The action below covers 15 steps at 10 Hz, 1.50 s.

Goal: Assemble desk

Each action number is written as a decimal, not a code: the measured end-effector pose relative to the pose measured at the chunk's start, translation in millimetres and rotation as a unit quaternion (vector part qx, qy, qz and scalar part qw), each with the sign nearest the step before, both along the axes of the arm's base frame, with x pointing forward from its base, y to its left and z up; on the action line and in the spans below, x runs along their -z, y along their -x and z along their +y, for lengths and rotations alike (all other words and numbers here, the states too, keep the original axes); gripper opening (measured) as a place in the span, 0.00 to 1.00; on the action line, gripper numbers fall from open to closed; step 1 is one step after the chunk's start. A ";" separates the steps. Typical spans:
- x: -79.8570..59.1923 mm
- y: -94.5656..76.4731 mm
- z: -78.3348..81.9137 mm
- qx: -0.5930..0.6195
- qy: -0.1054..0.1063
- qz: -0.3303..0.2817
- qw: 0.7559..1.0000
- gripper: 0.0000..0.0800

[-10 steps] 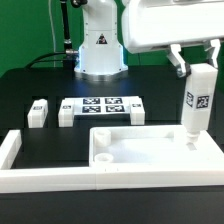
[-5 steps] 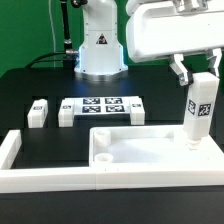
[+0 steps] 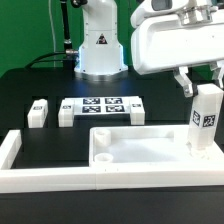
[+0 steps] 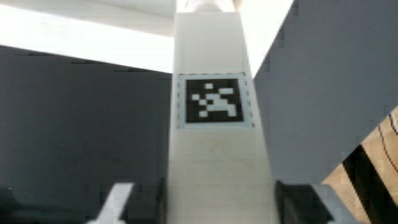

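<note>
The white tray-like tabletop [image 3: 146, 133] lies near the front, rim up. My gripper [image 3: 204, 90] is shut on the upper end of a white square leg [image 3: 207, 120] that stands nearly upright, its tag facing the front. The leg's lower end is down at the tabletop's end on the exterior view's right; whether it touches there I cannot tell. In the wrist view the leg [image 4: 214, 110] runs straight away from my gripper [image 4: 217, 205], with a finger on each side. Three more short legs [image 3: 39, 112], [image 3: 67, 110], [image 3: 134, 110] stand behind.
The marker board [image 3: 100, 104] lies flat between the loose legs, in front of the robot base [image 3: 99, 50]. A long white border bar [image 3: 60, 174] runs along the front edge and turns up at the exterior view's left [image 3: 10, 148].
My gripper has carried the leg toward the exterior view's right and a little lower. The leg still stands about as straight at the tabletop's end.
</note>
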<state>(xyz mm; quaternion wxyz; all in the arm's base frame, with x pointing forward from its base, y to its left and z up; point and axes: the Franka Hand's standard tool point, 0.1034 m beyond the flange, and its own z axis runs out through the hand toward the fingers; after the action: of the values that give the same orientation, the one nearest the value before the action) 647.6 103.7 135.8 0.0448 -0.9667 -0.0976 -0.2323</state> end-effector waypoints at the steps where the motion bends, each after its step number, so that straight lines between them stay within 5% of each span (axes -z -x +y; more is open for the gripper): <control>1: 3.0 -0.4 -0.4 0.000 0.000 0.002 1.000 0.36; 11: 6.6 7.0 1.0 0.006 0.000 -0.073 0.997 0.36; 13: 6.8 7.1 0.9 0.005 0.000 -0.073 0.997 0.67; 14: 6.9 7.1 0.9 0.005 0.000 -0.073 0.997 0.67; 15: 7.0 7.2 0.9 0.005 0.000 -0.073 0.997 0.79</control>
<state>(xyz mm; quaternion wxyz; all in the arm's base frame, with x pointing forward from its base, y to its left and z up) 640.4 104.6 128.8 0.0367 -0.9477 -0.0952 -0.3023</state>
